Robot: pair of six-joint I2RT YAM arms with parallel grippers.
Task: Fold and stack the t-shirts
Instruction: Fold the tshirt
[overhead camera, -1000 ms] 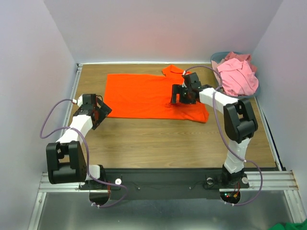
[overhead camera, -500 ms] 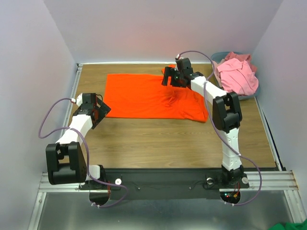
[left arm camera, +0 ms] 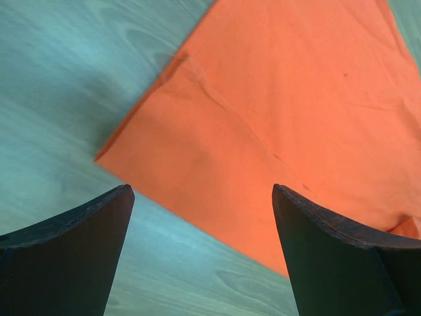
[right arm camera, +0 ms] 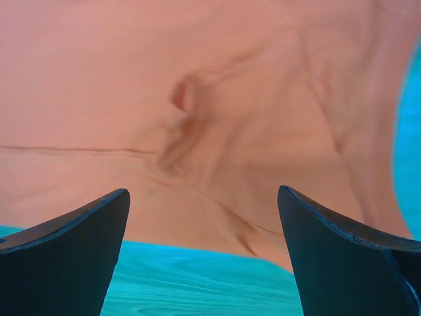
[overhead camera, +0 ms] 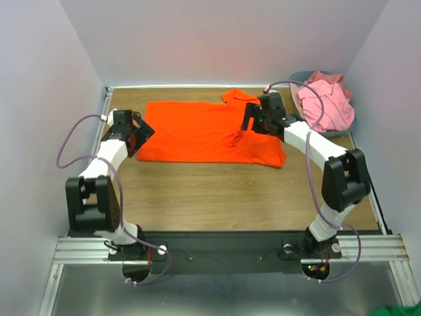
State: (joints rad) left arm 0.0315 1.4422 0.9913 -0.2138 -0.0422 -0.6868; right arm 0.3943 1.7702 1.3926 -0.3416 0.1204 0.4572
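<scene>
The orange-red t-shirt (overhead camera: 204,131) lies spread flat across the back of the wooden table, one sleeve bunched at its right end. It fills part of the left wrist view (left arm camera: 283,112) and most of the right wrist view (right arm camera: 197,99). My left gripper (overhead camera: 139,135) is open and empty, hovering at the shirt's left bottom corner. My right gripper (overhead camera: 253,120) is open and empty above the shirt's right part, where the cloth is creased. Pale pink t-shirts (overhead camera: 323,102) are piled in the basket at the back right.
The grey-blue plastic basket (overhead camera: 350,124) stands in the back right corner. White walls close in the table on three sides. Bare wooden table (overhead camera: 217,194) lies in front of the shirt.
My right gripper swung from the shirt's right part up to its collar and back to the right. My left gripper moved up and toward the back from the shirt's left corner.
</scene>
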